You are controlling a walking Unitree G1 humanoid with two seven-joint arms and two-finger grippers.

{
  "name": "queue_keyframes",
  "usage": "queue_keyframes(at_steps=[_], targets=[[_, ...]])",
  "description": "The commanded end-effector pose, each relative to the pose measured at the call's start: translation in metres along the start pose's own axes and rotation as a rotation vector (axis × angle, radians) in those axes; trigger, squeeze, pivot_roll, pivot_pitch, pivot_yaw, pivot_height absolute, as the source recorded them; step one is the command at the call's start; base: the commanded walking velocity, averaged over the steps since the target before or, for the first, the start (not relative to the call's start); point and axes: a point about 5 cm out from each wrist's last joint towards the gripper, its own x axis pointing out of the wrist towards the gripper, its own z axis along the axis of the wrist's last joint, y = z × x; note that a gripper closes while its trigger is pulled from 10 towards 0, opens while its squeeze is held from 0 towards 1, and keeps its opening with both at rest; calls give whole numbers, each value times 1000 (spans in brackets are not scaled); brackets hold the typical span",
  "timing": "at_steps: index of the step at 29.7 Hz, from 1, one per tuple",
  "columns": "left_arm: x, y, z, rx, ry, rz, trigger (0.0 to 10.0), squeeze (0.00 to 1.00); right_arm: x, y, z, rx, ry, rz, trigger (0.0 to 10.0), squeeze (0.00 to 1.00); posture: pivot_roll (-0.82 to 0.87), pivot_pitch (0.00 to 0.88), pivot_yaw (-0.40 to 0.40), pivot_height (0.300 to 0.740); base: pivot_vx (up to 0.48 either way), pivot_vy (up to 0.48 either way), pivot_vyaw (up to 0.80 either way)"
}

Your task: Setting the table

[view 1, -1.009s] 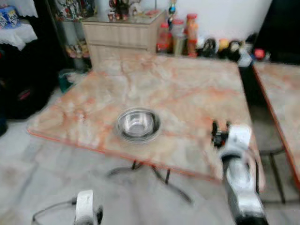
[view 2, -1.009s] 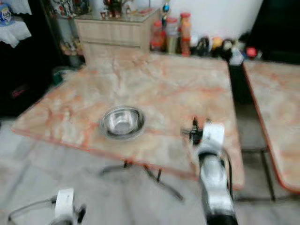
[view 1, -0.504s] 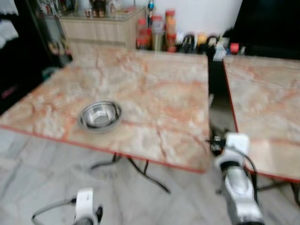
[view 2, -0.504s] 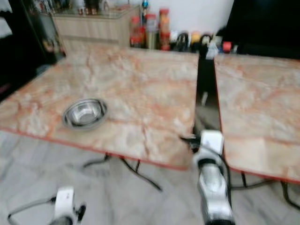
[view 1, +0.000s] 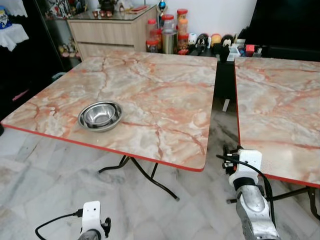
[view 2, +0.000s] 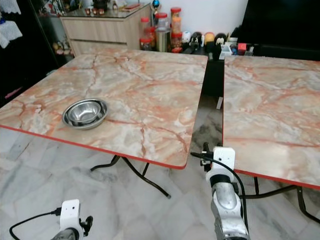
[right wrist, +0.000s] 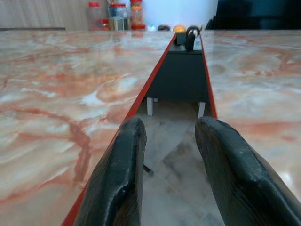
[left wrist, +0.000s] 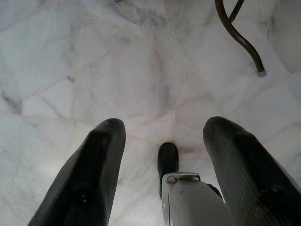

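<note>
Two nested steel bowls alone on left marble table (view 1: pixel 165 90); right pincer (right wrist: pixel 167 155) open, empty, facing the gap between tables.

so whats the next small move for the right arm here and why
Probably swing the right tool toward the robot's left and raise it over the marble table. It hangs open and empty at the gap between the two tables, level with their red edges, while the two nested steel bowls, the only tableware in sight, sit near that table's front edge. The left tool hangs open over the floor.

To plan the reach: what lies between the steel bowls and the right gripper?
Between the steel bowls and the right gripper lies bare marble tabletop, then its red edge; the left eye view shows this.
</note>
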Motion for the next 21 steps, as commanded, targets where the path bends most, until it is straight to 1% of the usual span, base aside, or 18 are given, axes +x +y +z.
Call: queue_keyframes(at_steps=[1,8,12,17,19,20,21], targets=[[0,5,2,-6,-6,12,10000,0,-3,2,-11,1,42,14,10000,0,-39,0,37,740,0,0,0],[0,4,2,-3,-6,10,10000,0,-11,-2,-30,-14,117,-2,10000,0,-38,0,36,740,0,0,0],[0,5,2,-2,-6,10,10000,0,-12,-4,-35,-8,134,-7,10000,0,-36,0,35,740,0,0,0],[0,5,2,-2,-5,9,10000,0,-18,-5,-48,-13,190,-10,10000,0,-37,0,37,740,0,0,0],[0,5,2,-1,-5,9,10000,0,-24,-6,-60,-18,242,-7,10000,0,-37,0,37,740,0,0,0],[0,5,2,-1,-5,9,10000,0,-24,-6,-60,-18,242,-7,10000,0,-37,0,37,740,0,0,0],[0,5,2,-2,-5,9,10000,0,-27,-6,-67,-21,275,-4,10000,0,-38,0,37,740,0,0,0]])
